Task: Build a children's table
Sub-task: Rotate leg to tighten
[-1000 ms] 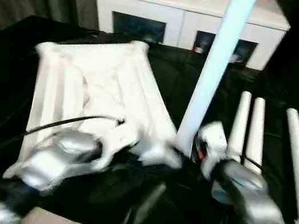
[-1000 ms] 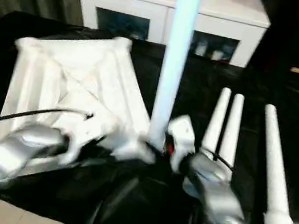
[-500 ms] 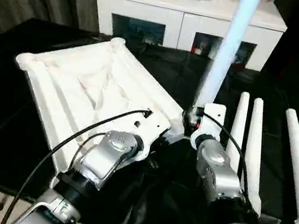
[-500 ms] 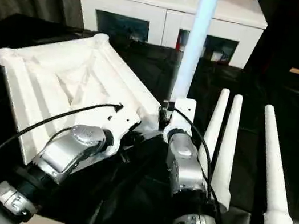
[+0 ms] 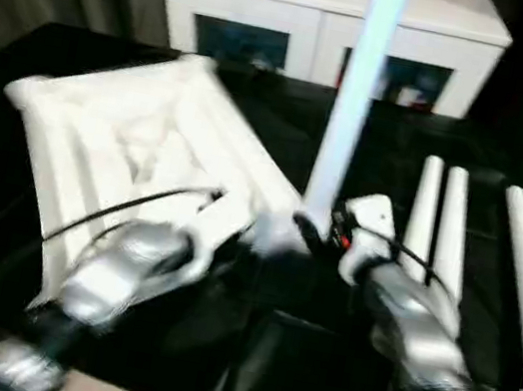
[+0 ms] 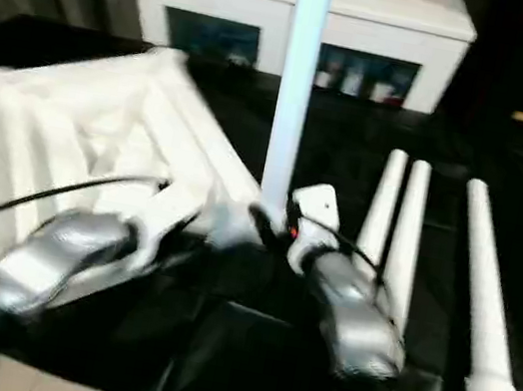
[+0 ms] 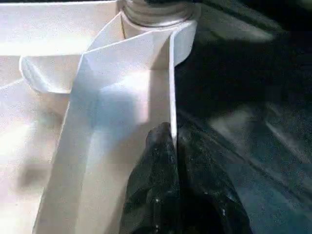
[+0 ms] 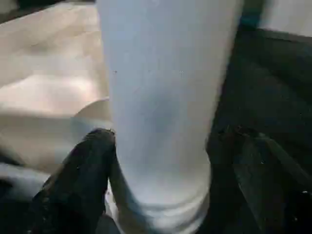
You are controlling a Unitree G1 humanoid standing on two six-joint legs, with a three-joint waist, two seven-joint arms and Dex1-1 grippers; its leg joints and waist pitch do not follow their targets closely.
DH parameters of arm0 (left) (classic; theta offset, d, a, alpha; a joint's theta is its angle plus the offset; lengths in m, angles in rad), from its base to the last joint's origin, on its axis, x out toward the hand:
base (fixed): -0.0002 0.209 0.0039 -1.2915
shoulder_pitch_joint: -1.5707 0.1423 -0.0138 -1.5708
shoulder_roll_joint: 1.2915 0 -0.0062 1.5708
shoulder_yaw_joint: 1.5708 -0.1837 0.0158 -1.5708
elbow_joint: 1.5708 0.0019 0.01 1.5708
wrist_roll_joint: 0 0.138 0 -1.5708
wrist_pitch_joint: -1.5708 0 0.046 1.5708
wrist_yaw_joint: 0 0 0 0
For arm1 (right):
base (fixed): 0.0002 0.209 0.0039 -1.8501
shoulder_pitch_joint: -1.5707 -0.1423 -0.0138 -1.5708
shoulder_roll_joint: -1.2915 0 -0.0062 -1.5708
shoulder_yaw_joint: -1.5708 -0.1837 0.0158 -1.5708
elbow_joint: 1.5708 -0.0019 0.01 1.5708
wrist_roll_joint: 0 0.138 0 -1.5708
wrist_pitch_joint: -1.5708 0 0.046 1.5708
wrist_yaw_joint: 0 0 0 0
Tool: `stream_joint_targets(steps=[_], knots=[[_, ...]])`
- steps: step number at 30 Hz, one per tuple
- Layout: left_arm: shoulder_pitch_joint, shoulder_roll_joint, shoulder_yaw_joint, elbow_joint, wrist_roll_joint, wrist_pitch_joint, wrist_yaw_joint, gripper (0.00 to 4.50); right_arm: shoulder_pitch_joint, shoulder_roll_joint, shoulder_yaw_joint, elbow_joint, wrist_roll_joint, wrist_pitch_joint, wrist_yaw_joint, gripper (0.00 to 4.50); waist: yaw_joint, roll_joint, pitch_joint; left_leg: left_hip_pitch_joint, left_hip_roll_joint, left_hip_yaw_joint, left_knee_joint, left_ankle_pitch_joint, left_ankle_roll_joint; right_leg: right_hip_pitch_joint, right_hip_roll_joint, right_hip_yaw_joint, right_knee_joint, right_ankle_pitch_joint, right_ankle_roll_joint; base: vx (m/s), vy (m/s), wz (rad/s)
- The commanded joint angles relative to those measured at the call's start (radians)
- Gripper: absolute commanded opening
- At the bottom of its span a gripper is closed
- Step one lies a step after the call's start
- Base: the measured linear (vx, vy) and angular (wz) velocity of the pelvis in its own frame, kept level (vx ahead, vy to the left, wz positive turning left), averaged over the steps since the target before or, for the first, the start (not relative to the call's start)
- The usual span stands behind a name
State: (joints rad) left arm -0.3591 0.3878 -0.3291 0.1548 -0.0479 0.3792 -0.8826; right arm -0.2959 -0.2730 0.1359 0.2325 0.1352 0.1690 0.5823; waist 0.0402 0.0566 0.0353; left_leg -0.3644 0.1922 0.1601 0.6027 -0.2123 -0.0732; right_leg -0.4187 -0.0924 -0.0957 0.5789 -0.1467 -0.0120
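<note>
Head views: tabletop (image 5: 138,149) lay underside-up left of the right gripper (image 6: 271,230), upright leg (image 5: 350,110) at its near corner, three spare legs (image 5: 442,233) to its right | left wrist: left gripper (image 7: 174,161) pinched the tabletop's rim | right wrist: black fingers (image 8: 80,180) stood open around the leg at its base

Tabletop (image 5: 138,149) at left, upright leg (image 5: 348,120) at its near right corner, three legs (image 5: 446,238) lying right, cabinet (image 5: 334,16) behind.

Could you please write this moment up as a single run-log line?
step: leg fitting | left gripper: shut on tabletop rim | right gripper: around upright leg at corner socket | spare legs: three on black cloth
</note>
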Motion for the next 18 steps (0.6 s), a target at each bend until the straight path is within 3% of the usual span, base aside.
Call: stream_joint_targets(steps=[1,2,3,7,11,12,18], knots=[[-0.002,0.021,-0.021,-0.052,-0.024,-0.015,-0.073,0.00,0.027,-0.050,0.029,-0.066,0.030,0.032,0.094,3.80,-0.002,-0.003,-0.056,0.009,0.033,0.005,-0.075,-0.171,0.102,0.062,-0.042,0.045,-0.053,-0.211,-0.230,0.000,0.000,0.00],[-0.001,0.024,-0.021,-0.054,-0.025,-0.015,-0.078,0.00,0.030,-0.055,0.031,-0.071,0.032,0.035,0.102,3.80,0.000,-0.001,-0.054,0.012,0.031,0.006,-0.075,-0.188,0.091,0.061,-0.041,0.046,-0.055,-0.229,-0.224,0.000,0.000,0.00],[0.005,0.044,-0.021,-0.068,-0.037,-0.002,-0.115,0.00,0.051,-0.090,0.044,-0.100,0.049,0.057,0.153,3.80,-0.002,-0.007,-0.051,0.009,0.031,0.005,-0.081,-0.221,0.069,0.065,-0.042,0.049,-0.056,-0.261,-0.211,0.000,0.000,0.00],[0.004,0.061,-0.017,-0.075,-0.044,-0.009,-0.133,0.00,0.068,-0.120,0.054,-0.119,0.052,0.078,0.215,3.80,-0.005,-0.008,-0.050,0.009,0.029,0.003,-0.085,-0.261,0.045,0.065,-0.045,0.052,-0.064,-0.339,-0.180,0.000,0.000,0.00],[0.001,0.065,-0.019,-0.067,-0.042,-0.018,-0.133,0.00,0.056,-0.110,0.047,-0.096,0.041,0.067,0.197,3.80,-0.008,-0.010,-0.053,0.005,0.027,0.003,-0.082,-0.220,0.046,0.065,-0.045,0.052,-0.062,-0.310,-0.183,0.000,0.000,0.00],[-0.001,0.063,-0.018,-0.066,-0.040,-0.019,-0.133,0.00,0.051,-0.104,0.043,-0.090,0.044,0.067,0.189,3.53,-0.007,-0.010,-0.053,0.006,0.027,0.003,-0.082,-0.215,0.047,0.064,-0.045,0.052,-0.061,-0.303,-0.186,0.000,0.000,0.00],[0.001,0.065,-0.017,-0.070,-0.041,-0.013,-0.142,0.00,0.042,-0.094,0.036,-0.085,0.060,0.083,0.195,3.02,-0.005,-0.008,-0.058,0.006,0.027,0.004,-0.077,-0.165,0.062,0.066,-0.042,0.052,-0.051,-0.216,-0.214,0.000,0.000,0.00]])
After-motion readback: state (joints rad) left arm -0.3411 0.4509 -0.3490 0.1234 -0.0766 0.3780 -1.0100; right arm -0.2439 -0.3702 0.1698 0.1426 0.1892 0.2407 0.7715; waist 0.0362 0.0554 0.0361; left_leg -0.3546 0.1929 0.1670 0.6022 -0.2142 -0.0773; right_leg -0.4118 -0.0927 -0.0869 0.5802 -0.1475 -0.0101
